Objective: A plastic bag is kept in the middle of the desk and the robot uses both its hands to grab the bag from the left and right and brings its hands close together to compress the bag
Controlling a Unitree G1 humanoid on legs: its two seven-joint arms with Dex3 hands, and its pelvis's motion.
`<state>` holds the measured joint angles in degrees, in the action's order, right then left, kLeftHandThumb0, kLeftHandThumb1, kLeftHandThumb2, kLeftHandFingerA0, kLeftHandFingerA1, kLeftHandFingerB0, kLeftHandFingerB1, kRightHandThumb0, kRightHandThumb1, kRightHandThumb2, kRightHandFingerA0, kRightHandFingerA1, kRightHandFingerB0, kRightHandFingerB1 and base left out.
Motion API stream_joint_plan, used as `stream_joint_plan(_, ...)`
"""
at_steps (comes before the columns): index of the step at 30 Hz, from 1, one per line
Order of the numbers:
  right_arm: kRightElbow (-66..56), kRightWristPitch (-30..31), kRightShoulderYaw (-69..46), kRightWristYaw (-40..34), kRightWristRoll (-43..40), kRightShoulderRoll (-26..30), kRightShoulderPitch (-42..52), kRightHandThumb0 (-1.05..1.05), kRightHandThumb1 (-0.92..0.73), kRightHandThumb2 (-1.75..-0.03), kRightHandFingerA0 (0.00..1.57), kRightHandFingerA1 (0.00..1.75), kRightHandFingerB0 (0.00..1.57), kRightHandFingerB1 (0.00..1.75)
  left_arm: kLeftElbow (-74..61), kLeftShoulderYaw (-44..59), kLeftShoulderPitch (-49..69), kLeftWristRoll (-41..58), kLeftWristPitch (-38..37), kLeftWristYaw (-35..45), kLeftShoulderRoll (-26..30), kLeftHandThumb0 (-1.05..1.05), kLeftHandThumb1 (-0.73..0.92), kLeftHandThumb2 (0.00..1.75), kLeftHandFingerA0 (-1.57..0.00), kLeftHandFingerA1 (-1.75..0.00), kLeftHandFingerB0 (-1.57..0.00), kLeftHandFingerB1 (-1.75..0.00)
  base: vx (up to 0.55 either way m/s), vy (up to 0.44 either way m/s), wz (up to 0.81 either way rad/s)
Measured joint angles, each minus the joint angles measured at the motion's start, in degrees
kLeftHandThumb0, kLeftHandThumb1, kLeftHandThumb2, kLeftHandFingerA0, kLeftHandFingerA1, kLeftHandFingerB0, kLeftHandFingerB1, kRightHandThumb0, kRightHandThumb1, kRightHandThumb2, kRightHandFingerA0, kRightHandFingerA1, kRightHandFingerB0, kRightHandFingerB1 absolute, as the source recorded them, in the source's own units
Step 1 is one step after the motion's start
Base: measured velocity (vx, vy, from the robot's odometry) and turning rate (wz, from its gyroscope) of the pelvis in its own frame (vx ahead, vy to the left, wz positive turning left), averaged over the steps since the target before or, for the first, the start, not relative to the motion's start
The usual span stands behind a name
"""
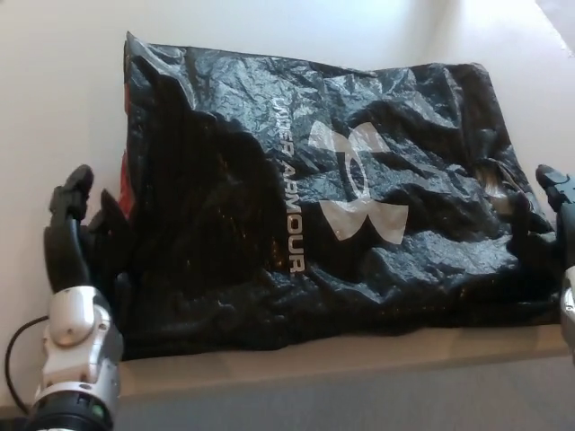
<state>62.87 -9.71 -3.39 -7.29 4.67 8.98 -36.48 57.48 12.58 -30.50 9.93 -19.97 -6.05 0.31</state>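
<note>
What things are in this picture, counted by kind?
Bag: 1
Desk: 1
Robot hands: 2, left hand and right hand
Total: 4

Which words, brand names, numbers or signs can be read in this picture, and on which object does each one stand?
"UNDER ARMOUR": pale capital letters on the black plastic bag, running sideways down its middle.
Beside the words stands the pale interlocking brand logo, a sign with no letters to read.
No numbers or other text show anywhere.
</note>
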Motion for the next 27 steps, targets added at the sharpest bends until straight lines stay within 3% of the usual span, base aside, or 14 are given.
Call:
stream_joint_plan(1, 0.3, -0.1, 0.3, -0.5, 0.1, -0.3, -0.2, -0.72, -0.76, -1.15, 0.02, 0.35, 0.02, 0.3, 0.3, -0.4, -0.2, -0.2, -0.2, -0.2, -0.5, -0.76, 0.86, 1.17, -0.14, -0.5, -0.02, -0.39, 0.0, 0.0, 0.0)
stream_joint_plan(2, 0.6, -0.3, 0.6, -1.3, 0.3, -0.8, -0.5, -0.79, -0.92, -0.75, 0.07, 0.26, 0.06, 0.23, 0.6, -0.8, -0.5, -0.5, -0.3, -0.4, -1.0, -0.32, 0.61, 1.17, -0.02, -0.51, 0.0, -0.48, 0.0, 0.0, 0.0)
stream_joint_plan(3, 0.9, -0.6, 0.7, -2.2, 0.5, -1.6, -0.9, -0.71, -0.77, -1.16, 0.0, 0.34, 0.0, 0.29, 1.0, -1.3, -0.9, -0.8, -0.6, -0.6, -1.8, -0.33, 0.59, 1.16, -0.02, -0.5, 0.0, -0.48, 0.0, 0.0, 0.0)
stream_joint_plan(5, 1.3, -0.8, 0.8, -3.1, 0.5, -2.4, -1.3, -0.7, -0.79, -1.18, 0.0, 0.33, 0.0, 0.29, 1.2, -2.3, -1.4, -1.2, -0.8, -0.9, -2.8, -0.74, 0.86, 1.12, -0.1, -0.47, -0.07, -0.4, 0.0, 0.0, 0.0)
stream_joint_plan(10, 1.9, -1.1, 2.3, -5.3, 1.1, -4.7, -2.2, -0.79, -0.85, -1.17, 0.06, 0.28, 0.05, 0.24, 1.5, -5.9, -2.3, -3.0, -1.1, -1.7, -7.1, -0.78, 0.9, 1.21, -0.15, -0.51, -0.02, -0.35, 0.0, 0.0, 0.0)
stream_joint_plan(11, 1.9, -1.3, 2.5, -5.5, 1.1, -5.3, -2.3, -0.69, -0.8, -1.17, 0.02, 0.4, 0.01, 0.31, 1.6, -6.7, -2.4, -3.3, -1.1, -1.9, -7.9, -0.76, 0.92, 0.92, -0.04, -0.31, -0.06, -0.21, 0.0, 0.0, 0.0)
stream_joint_plan(12, 1.9, -1.4, 2.7, -5.5, 1.2, -5.8, -2.3, -0.69, -0.8, -1.18, 0.01, 0.39, 0.0, 0.31, 1.6, -7.4, -2.5, -3.6, -1.1, -2.1, -8.7, -0.69, 0.89, 1.26, 0.0, -0.29, -0.05, -0.24, 0.0, 0.0, 0.0)
stream_joint_plan(13, 1.9, -1.7, 2.9, -5.5, 1.2, -6.2, -2.4, -0.8, -0.86, -1.2, 0.06, 0.3, 0.05, 0.24, 1.6, -8.0, -2.5, -3.9, -1.1, -2.1, -9.3, -0.74, 0.92, 0.97, -0.01, -0.24, -0.05, -0.21, 0.0, 0.0, 0.0)
stream_joint_plan(17, 1.5, -3.2, 4.4, -5.4, 1.3, -7.6, -2.2, -0.75, -0.88, -1.24, 0.0, 0.22, 0.03, 0.26, 1.3, -11.5, -2.6, -5.3, -1.2, -2.1, -11.5, -0.76, 0.87, 1.16, 0.0, -0.13, 0.0, -0.13, 0.0, 0.0, 0.0)
stream_joint_plan(18, 1.4, -3.4, 4.7, -5.3, 1.3, -7.8, -2.2, -0.78, -0.83, -1.03, 0.0, 0.12, 0.0, 0.22, 1.2, -11.9, -2.6, -5.5, -1.3, -2.1, -11.6, -0.78, 0.88, 1.21, 0.0, -0.08, 0.0, -0.08, 0.0, 0.0, 0.0)
stream_joint_plan(19, 1.2, -3.8, 5.4, -5.2, 1.5, -8.3, -2.1, -0.77, -0.91, -1.26, 0.0, 0.2, 0.0, 0.23, 1.2, -12.6, -2.6, -5.7, -1.3, -2.0, -11.7, -0.83, 0.88, 1.23, 0.0, -0.03, 0.0, -0.02, 0.0, 0.0, 0.0)
stream_joint_plan(21, 0.9, -4.8, 6.7, -4.5, 1.6, -9.6, -2.0, -0.76, -0.86, -1.05, 0.0, 0.07, 0.0, 0.16, 1.0, -13.6, -2.5, -6.2, -1.5, -1.9, -11.9, -0.84, 0.89, 1.24, 0.0, -0.01, 0.0, -0.01, 0.0, 0.0, 0.0)
stream_joint_plan(23, 0.1, -6.1, 8.0, -2.9, 1.7, -12.4, -1.9, -0.78, -0.85, -1.05, 0.0, 0.06, 0.0, 0.16, 0.7, -14.5, -2.3, -6.7, -1.6, -1.6, -12.3, -0.68, 0.92, 1.05, 0.0, 0.0, 0.0, 0.0, -0.01, -0.01, 0.08)
stream_joint_plan(27, -0.6, -8.3, 9.7, -0.1, 1.7, -15.8, -1.6, -0.82, -0.89, -1.11, 0.0, 0.06, 0.0, 0.15, -0.5, -15.5, -1.5, -7.3, -1.7, -1.0, -12.4, -0.67, 0.92, 1.09, 0.0, 0.0, 0.0, 0.0, -0.01, -0.007, 0.07)
